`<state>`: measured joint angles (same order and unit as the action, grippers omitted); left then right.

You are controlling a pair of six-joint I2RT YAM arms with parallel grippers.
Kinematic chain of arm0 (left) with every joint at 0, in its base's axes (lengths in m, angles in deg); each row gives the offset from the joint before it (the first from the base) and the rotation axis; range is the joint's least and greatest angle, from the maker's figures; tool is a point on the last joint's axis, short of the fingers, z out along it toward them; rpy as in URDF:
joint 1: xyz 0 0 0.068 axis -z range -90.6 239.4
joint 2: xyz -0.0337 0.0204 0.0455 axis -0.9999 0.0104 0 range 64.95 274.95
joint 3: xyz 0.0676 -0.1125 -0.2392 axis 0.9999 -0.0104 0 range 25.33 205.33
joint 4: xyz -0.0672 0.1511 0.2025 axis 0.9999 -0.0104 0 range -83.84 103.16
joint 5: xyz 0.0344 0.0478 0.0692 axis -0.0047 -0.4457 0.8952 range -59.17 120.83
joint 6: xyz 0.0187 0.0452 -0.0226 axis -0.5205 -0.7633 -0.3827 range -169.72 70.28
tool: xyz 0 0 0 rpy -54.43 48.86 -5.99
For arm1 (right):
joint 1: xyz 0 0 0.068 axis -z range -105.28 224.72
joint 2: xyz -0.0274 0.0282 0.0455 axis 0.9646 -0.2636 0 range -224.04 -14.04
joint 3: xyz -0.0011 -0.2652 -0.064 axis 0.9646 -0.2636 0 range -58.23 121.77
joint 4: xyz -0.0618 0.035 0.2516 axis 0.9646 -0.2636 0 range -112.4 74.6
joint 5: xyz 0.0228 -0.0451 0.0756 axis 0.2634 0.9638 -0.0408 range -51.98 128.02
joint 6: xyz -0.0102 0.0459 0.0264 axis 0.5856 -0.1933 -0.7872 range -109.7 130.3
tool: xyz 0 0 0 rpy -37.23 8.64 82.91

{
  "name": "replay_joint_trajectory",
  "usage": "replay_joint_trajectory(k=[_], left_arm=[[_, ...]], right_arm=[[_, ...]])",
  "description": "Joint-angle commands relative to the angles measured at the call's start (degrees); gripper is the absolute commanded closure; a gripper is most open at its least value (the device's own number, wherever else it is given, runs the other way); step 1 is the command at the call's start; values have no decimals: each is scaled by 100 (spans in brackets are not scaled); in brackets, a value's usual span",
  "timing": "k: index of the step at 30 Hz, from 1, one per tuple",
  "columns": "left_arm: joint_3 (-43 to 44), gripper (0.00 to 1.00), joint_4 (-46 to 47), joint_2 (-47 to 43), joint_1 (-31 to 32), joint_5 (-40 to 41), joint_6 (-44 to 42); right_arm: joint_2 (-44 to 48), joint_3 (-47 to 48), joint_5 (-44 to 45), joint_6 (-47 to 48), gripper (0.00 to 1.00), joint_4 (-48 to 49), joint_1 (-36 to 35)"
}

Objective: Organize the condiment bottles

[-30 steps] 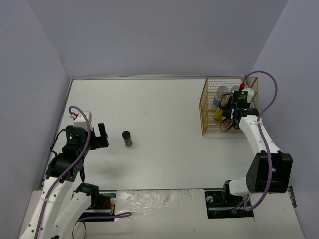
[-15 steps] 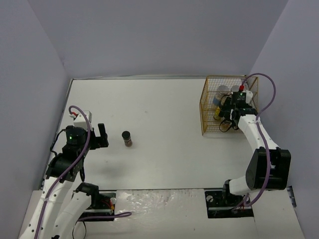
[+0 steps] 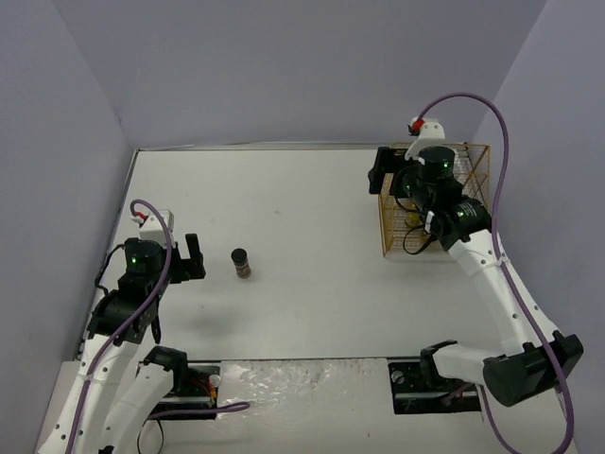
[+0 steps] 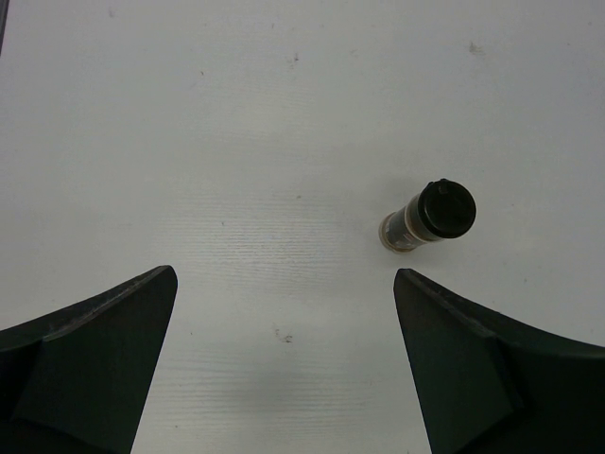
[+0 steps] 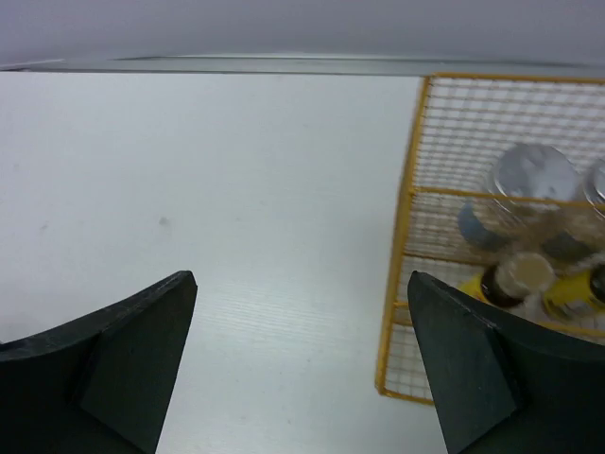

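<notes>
One dark jar stands alone on the table, just ahead of the left gripper, whose fingers are spread and hold nothing. Other bottles sit in the basket at far right. The right gripper hovers beside its left wall, fingers spread wide and empty.

We see soft, even, fairly bright light falling from overhead on the matte white table. The short dark jar with a black lid is sharp and casts only a faint, diffuse shadow. In our right wrist view, the gold wire basket and the silver-lidded jars inside it look blurred.
</notes>
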<state>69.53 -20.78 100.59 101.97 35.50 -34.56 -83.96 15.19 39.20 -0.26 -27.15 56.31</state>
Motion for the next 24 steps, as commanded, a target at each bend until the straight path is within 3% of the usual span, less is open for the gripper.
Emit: replay_joint_trajectory(k=[1,6,13,24], left_arm=[[141,3,399,84,-44,-59,-74],[158,3,387,57,-44,-29,-83],[142,3,405,13,-53,-80,-101],[155,3,383,43,-61,-66,-101]], right_arm=[[-633,155,-962,546,8,562,-755],[-1743,715,-1256,879,6,912,-2151],[-3267,1700,-1488,1304,4,938,-3132],[-4621,2424,-1530,1337,5,957,-3725]])
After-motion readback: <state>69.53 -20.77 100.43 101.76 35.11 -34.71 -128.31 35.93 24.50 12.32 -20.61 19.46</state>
